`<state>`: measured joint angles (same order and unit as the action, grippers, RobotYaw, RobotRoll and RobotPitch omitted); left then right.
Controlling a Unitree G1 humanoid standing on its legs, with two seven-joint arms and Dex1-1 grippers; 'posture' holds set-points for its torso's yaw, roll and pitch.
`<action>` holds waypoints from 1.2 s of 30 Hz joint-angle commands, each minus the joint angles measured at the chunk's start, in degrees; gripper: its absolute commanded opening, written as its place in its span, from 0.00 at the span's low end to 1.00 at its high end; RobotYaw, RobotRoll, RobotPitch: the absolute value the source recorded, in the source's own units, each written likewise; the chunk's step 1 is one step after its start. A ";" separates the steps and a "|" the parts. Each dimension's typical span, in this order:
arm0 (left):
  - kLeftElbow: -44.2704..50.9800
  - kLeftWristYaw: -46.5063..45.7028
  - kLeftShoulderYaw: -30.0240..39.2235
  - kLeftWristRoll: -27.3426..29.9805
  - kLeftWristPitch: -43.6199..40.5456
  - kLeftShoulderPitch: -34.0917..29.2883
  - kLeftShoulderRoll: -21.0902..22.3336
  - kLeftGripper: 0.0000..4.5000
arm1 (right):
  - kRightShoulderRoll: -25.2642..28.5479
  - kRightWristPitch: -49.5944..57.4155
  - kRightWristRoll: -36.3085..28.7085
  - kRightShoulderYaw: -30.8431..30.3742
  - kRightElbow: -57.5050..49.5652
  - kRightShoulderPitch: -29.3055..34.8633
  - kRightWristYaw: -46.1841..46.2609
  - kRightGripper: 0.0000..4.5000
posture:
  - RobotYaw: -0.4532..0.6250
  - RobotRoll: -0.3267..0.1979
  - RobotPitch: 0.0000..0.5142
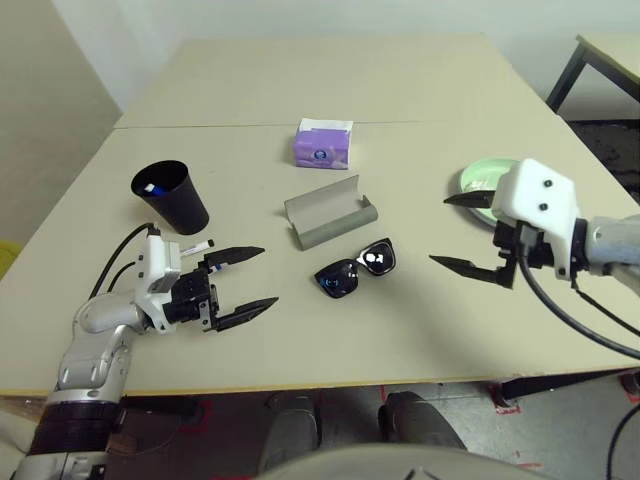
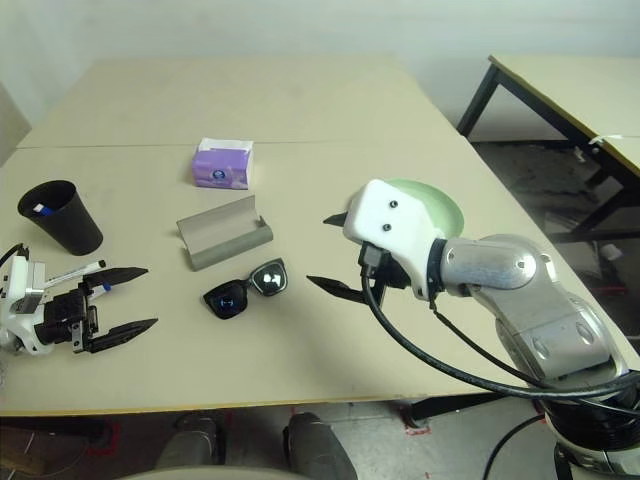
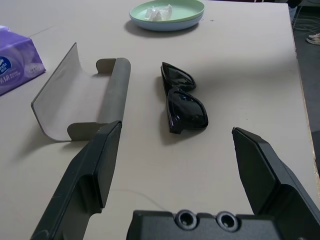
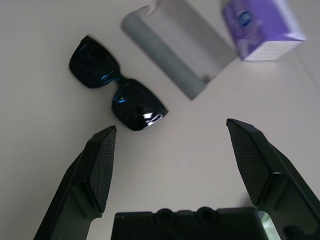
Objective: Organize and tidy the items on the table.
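Note:
Folded black sunglasses (image 1: 357,270) lie mid-table, just in front of the open grey glasses case (image 1: 329,212). My left gripper (image 1: 268,275) hovers open to their left, fingers pointing at them. From the right, my right gripper (image 1: 440,230) also points at them, open and empty. A white marker (image 1: 190,247) with a black cap lies beside my left wrist. Another marker (image 1: 150,187), blue-capped, stands in a black cup (image 1: 172,197). Behind my right gripper, a pale green plate (image 3: 190,12) sits on a pale blue one and holds a crumpled white tissue (image 3: 156,11).
A purple tissue box (image 1: 322,144) stands behind the case, near the seam across the table (image 1: 230,125). A dark-legged table (image 2: 560,80) stands off the right side. The beige table's front edge runs just below both grippers.

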<state>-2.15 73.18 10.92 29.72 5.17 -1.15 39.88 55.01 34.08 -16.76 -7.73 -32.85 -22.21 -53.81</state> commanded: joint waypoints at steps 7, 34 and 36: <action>-2.52 0.93 -0.14 -0.58 0.89 1.27 -0.25 1.00 | -5.16 5.70 14.14 -23.00 3.66 -20.93 -8.03 1.00 | 0.34 0.62 0.15; -1.15 -1.16 -1.32 -1.35 2.15 -0.08 -3.04 1.00 | -27.01 4.96 29.37 -38.94 27.30 -29.97 -10.74 1.00 | 0.36 0.62 0.16; -1.45 -1.14 -1.30 -1.39 2.41 -0.15 -3.11 1.00 | -27.71 4.38 29.67 -38.98 28.26 -29.49 -10.67 1.00 | 0.36 0.62 0.16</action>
<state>-3.95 72.01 10.14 29.12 6.89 -0.69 37.00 27.65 39.27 12.20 -45.90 -5.28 -52.41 -64.16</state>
